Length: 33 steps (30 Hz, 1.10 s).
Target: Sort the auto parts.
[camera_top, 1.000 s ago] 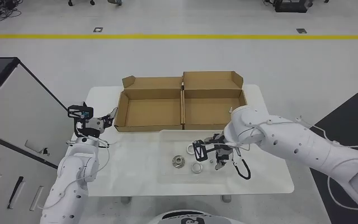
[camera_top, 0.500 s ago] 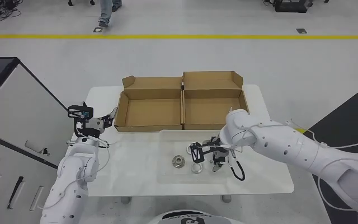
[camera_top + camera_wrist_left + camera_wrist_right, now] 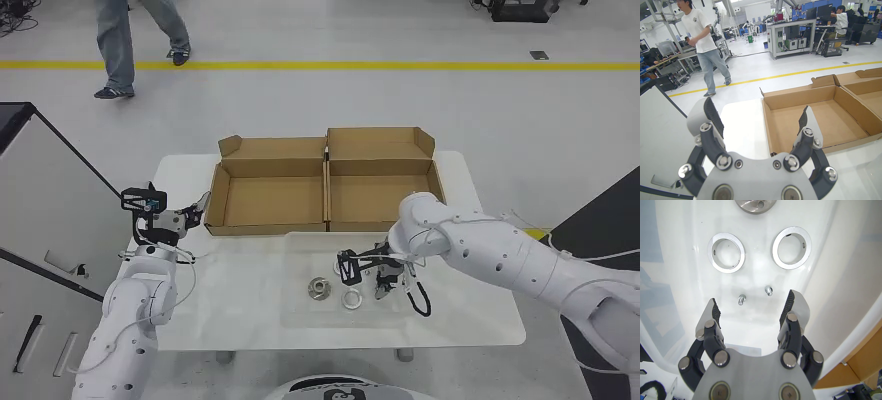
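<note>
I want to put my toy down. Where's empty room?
The left box and right box have bare floors. The table is bare between the tray and the left arm. The tray is crowded: rings, bolts, disc, right end effector.

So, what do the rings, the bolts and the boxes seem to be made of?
Rings: metal, probably aluminium, going by the pale grey satin face and the crisp machined edges and small side holes.
Bolts: metal, perhaps plated steel; they have a bright, mirror-like shine.
Boxes: brown cardboard, matte, with folded flaps and creased walls.
</note>
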### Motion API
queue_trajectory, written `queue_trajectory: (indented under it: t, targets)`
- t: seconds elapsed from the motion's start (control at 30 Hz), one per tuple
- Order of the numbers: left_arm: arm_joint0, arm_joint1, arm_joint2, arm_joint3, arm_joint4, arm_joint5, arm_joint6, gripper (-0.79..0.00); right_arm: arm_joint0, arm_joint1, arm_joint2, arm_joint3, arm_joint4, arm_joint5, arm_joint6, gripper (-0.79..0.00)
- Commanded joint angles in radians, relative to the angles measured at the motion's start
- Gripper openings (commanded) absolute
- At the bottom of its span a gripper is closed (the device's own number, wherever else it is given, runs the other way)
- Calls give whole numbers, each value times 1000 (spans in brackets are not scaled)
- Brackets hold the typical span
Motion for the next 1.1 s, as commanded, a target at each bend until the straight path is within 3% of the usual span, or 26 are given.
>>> queue_trajectory:
  t: [0.0, 0.3, 1.07]
  targets:
    - [0, 0, 0, 0, 0, 0, 0, 0, 1, -6, 0, 8, -4, -1, -1, -191]
    - [0, 0, 0, 0, 0, 0, 0, 0, 4, -33, 0, 41, -10, -7, -7, -394]
    - [0, 0, 0, 0, 0, 0, 0, 0, 2, -85, 0, 100, -45, 6, 6, -440]
